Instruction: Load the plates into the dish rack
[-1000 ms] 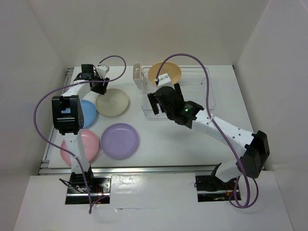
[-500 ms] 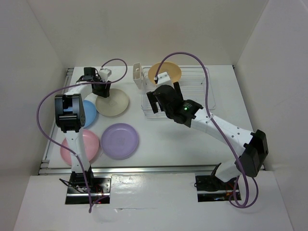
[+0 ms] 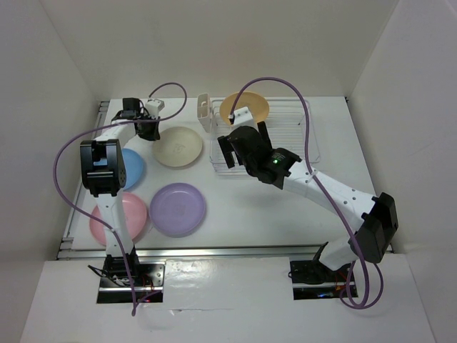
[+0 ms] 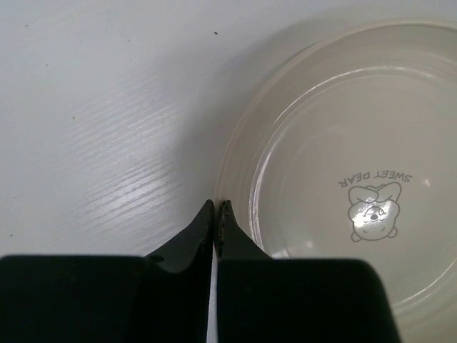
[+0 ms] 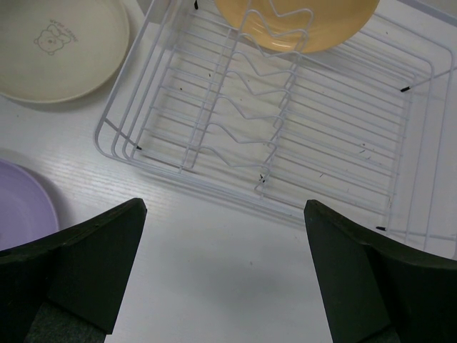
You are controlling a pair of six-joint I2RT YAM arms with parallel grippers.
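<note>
The cream plate (image 3: 177,147) lies flat on the surface (image 3: 271,207), hollow side up, at 9 o'clock from the dish rack (image 3: 300,136). Being round, it has no long axis. Its face points straight up.

Handling, as judged: light, stiff plastic, smooth and likely slippery, not fragile. Take hold at the thin raised rim, since the well offers no purchase.

The left pincer (image 4: 216,207) is fully closed, its tips together on the rim at the plate's 10 o'clock in the top view. The rim runs in between the tips, so expect a grip, not a push.

The right pincer (image 5: 223,214) stands wide apart and empty above the rack's near edge.

The yellow-orange plate (image 3: 245,107) already stands in the rack, at its 12 o'clock end.
</note>
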